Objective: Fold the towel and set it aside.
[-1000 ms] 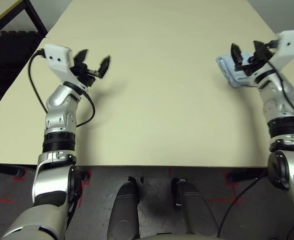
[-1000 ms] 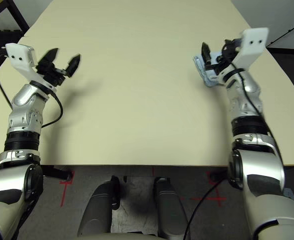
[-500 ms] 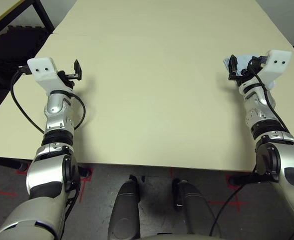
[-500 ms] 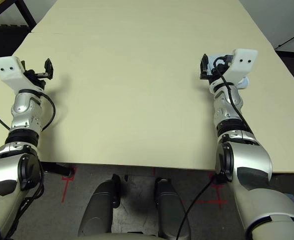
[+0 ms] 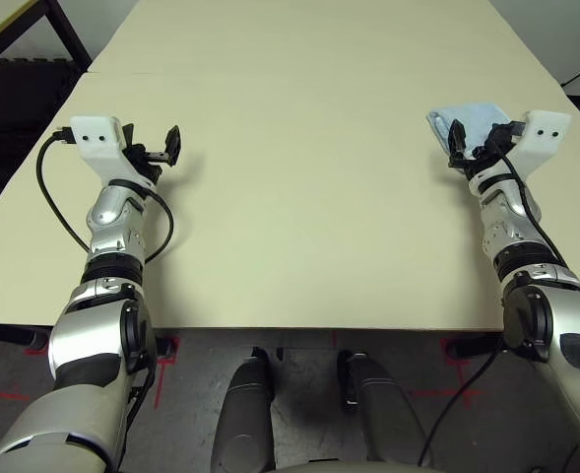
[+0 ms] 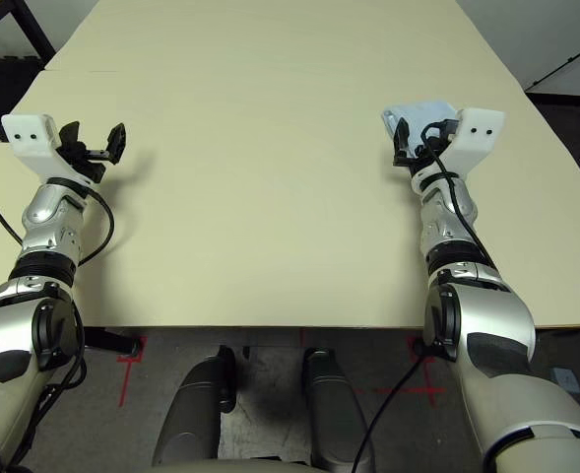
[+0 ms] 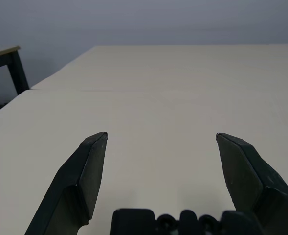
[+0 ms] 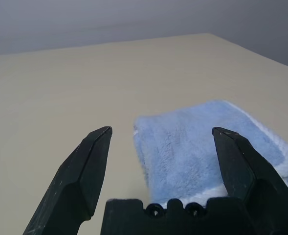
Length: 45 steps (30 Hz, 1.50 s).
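Note:
The towel (image 5: 470, 119) is a small light blue folded bundle with white edging, lying flat on the cream table (image 5: 299, 177) near its right edge. My right gripper (image 5: 456, 137) hovers just short of the towel's near side, open, with nothing between its fingers. In the right wrist view the towel (image 8: 197, 159) lies just past the open right gripper (image 8: 162, 130), apart from the fingers (image 8: 92, 161). My left gripper (image 5: 170, 147) hangs over the bare left side of the table, open and empty; the left wrist view shows bare tabletop beyond that gripper (image 7: 161, 136).
The table's right edge (image 5: 565, 108) runs close behind the towel. A faint seam (image 5: 107, 71) crosses the tabletop at the far left. A dark-framed second table (image 5: 33, 25) and black floor mat stand beyond the left edge.
The head camera has shifted. My right gripper has lowered by the towel's near side, leaving the towel lying on the table. My left gripper has lowered and turned; both stay open.

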Each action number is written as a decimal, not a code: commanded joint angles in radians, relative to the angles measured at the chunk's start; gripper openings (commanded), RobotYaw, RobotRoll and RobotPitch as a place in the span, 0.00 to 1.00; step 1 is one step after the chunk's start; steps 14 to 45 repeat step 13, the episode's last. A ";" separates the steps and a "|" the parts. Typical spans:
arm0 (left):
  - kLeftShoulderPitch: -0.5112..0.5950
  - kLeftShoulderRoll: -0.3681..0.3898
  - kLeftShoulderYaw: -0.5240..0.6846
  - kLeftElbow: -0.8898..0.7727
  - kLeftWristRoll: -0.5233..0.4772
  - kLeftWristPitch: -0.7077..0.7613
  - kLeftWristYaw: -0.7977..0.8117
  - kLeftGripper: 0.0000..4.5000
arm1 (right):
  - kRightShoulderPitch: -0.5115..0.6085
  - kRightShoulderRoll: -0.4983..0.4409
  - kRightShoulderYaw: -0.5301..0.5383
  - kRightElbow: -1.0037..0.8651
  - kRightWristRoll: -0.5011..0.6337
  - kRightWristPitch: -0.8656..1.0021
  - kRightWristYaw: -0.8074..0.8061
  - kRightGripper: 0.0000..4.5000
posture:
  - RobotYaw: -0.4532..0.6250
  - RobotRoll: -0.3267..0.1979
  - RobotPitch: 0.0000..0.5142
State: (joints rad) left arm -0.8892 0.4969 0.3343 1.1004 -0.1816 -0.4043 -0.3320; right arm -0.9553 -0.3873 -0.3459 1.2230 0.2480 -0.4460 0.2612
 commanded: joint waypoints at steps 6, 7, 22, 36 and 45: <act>0.002 0.017 0.003 0.029 0.009 -0.030 0.083 1.00 | -0.005 -0.003 0.002 0.014 -0.026 0.019 -0.044 0.99 | 0.40 0.62 0.30; 0.003 0.018 0.001 0.029 0.009 -0.030 0.082 1.00 | -0.007 -0.004 0.006 0.014 -0.032 0.019 -0.047 0.99 | 0.40 0.62 0.30; 0.001 0.023 -0.002 0.034 0.010 -0.024 0.073 1.00 | -0.013 -0.012 0.003 0.019 -0.042 0.031 -0.051 0.99 | 0.40 0.62 0.30; 0.001 0.023 -0.002 0.034 0.010 -0.024 0.073 1.00 | -0.013 -0.012 0.003 0.019 -0.042 0.031 -0.051 0.99 | 0.40 0.62 0.30; 0.001 0.023 -0.002 0.034 0.010 -0.024 0.073 1.00 | -0.013 -0.012 0.003 0.019 -0.042 0.031 -0.051 0.99 | 0.40 0.62 0.30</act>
